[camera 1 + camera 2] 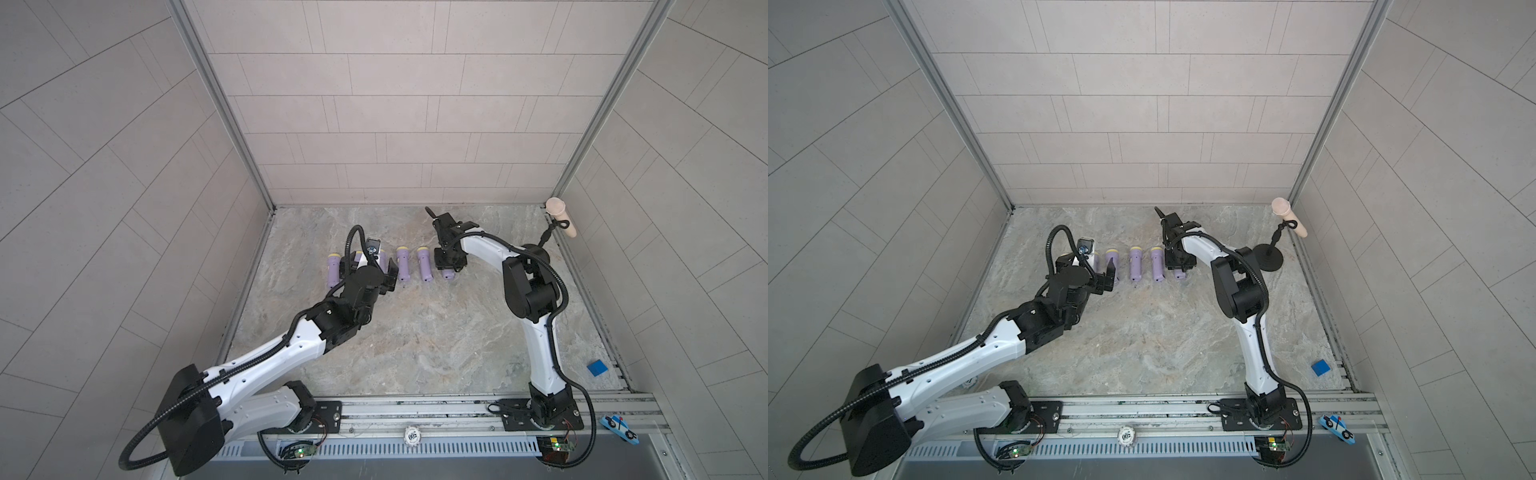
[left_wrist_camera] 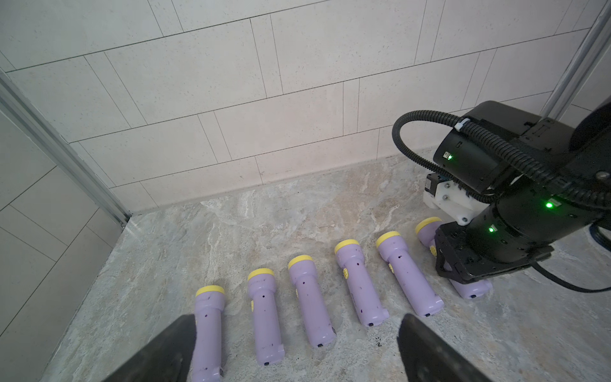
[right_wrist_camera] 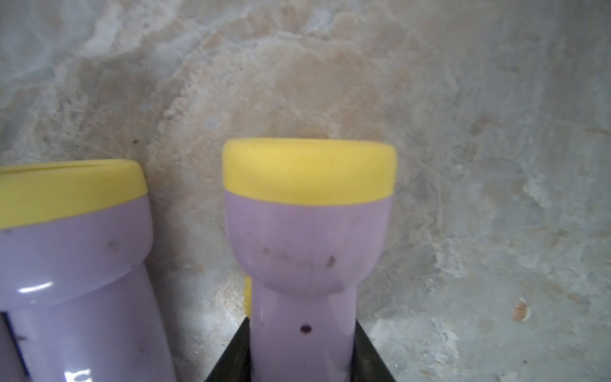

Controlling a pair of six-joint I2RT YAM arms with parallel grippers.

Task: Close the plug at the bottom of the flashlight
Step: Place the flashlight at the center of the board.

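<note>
The flashlight [image 3: 307, 231] is lying on the surface [image 1: 415, 332], last in the row. Its handle is sitting inside the right claw [image 3: 302, 360], with the yellow head pointing out past the tips. The right claw is gripping the handle, jaws partly closed against both sides. The tail [image 2: 471, 291] is poking out behind that claw; the plug is too small to tell if it's open or shut. A neighbour [image 3: 76, 248] is lying just beside the claw. The left claw [image 2: 297, 330] is hovering wide open and empty above the row's other end. To do it well, I'd be pinning the handle firmly, bringing the left claw to the tail and pushing the plug straight in, without nudging the neighbour.
</note>
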